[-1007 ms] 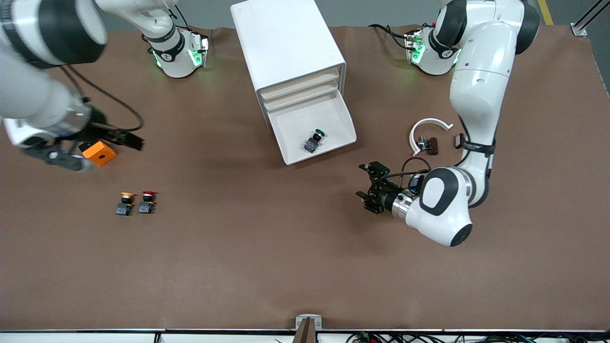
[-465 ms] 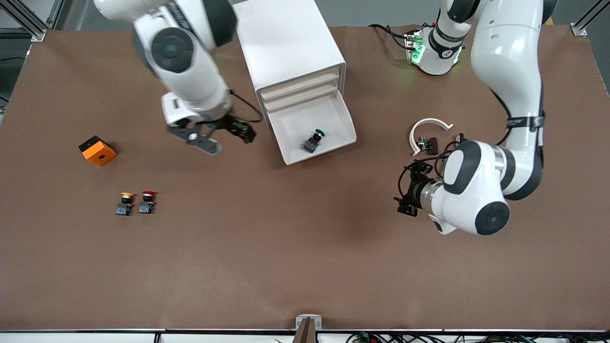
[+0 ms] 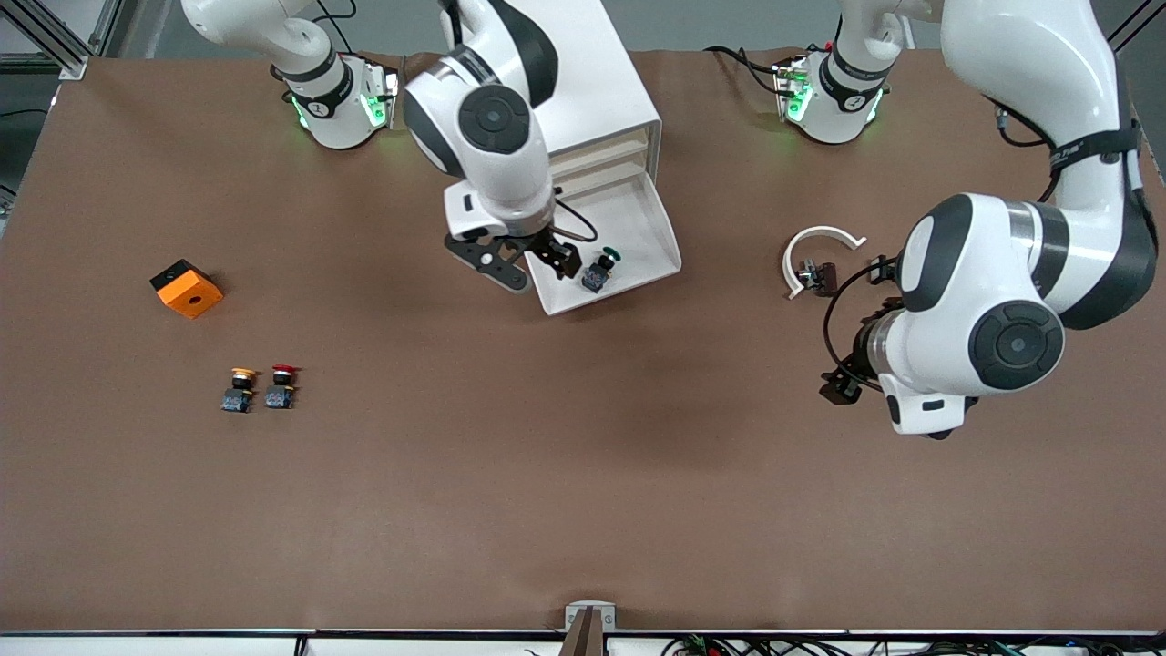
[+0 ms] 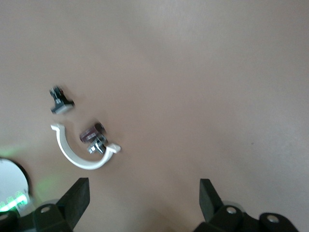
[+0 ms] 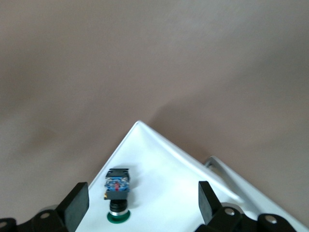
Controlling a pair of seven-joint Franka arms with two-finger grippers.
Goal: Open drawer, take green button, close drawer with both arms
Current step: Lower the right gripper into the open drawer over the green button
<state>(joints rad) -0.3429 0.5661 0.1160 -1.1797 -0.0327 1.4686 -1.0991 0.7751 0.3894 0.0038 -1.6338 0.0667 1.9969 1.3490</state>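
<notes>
The brown table (image 3: 583, 474) carries a white boxy cabinet (image 3: 556, 82) near the robots' bases, its lowest drawer (image 3: 638, 269) pulled out toward the front camera: a wide shallow white tray, with the cream edges of the shut drawers above it. The right arm (image 3: 483, 118) reaches over the cabinet, and the right gripper (image 3: 528, 266) hangs over the corner of the open drawer toward the right arm's end, jaws spread wide and holding nothing. The left arm (image 3: 993, 301) is bent over the table toward its own end, and the left gripper (image 3: 843, 383) hovers above bare table, jaws also wide apart and empty. A white curved clip (image 3: 813, 251) with small dark parts beside it lies close to that arm. An orange block (image 3: 186, 289) sits toward the right arm's end. The green-capped button (image 3: 599, 268) lies on its side in the drawer, black body, blue base. Red-capped (image 3: 281, 386) and yellow-orange-capped (image 3: 239, 389) buttons lie side by side, nearer the camera than the block
</notes>
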